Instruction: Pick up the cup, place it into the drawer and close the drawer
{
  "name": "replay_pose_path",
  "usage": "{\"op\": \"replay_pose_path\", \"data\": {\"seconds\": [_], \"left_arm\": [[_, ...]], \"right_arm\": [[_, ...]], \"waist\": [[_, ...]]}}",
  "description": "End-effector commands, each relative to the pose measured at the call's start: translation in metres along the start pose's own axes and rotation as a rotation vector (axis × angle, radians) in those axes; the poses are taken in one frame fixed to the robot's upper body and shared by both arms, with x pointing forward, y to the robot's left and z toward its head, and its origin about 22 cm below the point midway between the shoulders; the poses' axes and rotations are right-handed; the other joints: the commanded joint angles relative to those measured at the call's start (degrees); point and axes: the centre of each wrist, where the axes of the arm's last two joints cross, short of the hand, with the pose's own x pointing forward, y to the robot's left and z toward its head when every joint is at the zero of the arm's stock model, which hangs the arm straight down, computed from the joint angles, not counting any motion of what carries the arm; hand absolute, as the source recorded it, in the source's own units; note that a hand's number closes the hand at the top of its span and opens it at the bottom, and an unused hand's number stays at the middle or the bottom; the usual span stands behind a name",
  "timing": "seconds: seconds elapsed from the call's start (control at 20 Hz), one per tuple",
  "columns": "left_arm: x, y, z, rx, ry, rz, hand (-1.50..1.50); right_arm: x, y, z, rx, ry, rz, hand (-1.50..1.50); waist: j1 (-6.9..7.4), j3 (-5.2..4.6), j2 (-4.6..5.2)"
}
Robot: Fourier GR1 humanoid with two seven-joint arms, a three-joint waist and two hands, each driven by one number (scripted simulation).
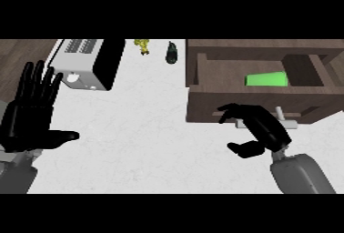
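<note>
Closest to the viewer, two grey forearms come up from the near edge of the white table (148,150). From the head view, the left hand (30,123) rests near the table's left edge, palm flat, fingers straight and spread wide, pointing toward the far edge, thumb sticking out to the side. It holds nothing.

Over on the right, the right hand (259,129) sits at the front of the wooden drawer (222,82), fingers curled forward toward the drawer's front face beside its pale handle (285,120), thumb hanging back toward the near edge. Whether the fingers actually touch the drawer front or the handle I cannot tell; nothing sits inside them.

The drawer unit stands at the table's far right corner, pulled open, and the green cup (266,79) lies inside the open compartment, toward its right side.

Along the far edge, a white and black toaster (87,63) stands near the far left corner. Between it and the drawer lie a small yellow object (142,45) and a dark bottle-like object (173,53), just beside each other.
</note>
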Motion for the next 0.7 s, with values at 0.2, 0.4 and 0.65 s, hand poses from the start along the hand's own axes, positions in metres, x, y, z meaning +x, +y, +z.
{"op": "replay_pose_path", "data": {"seconds": [0.2, 0.4, 0.65], "left_arm": [[-0.006, 0.014, 0.03, 0.002, -0.013, 0.017, -1.5], [0.014, 0.048, 0.025, -0.001, -0.012, 0.014, -1.5], [0.015, 0.047, 0.039, -0.024, 0.0, 0.026, -1.5]], "right_arm": [[-0.044, 0.021, -0.039, 0.077, 0.048, 0.036, -1.5], [-0.059, 0.027, -0.055, 0.05, 0.057, 0.015, -1.5], [-0.071, 0.005, -0.079, 0.091, 0.08, -0.057, -1.5]], "waist": [[0.16, 0.02, 0.07], [0.25, 0.02, 0.16], [0.94, 0.05, 0.24]]}}
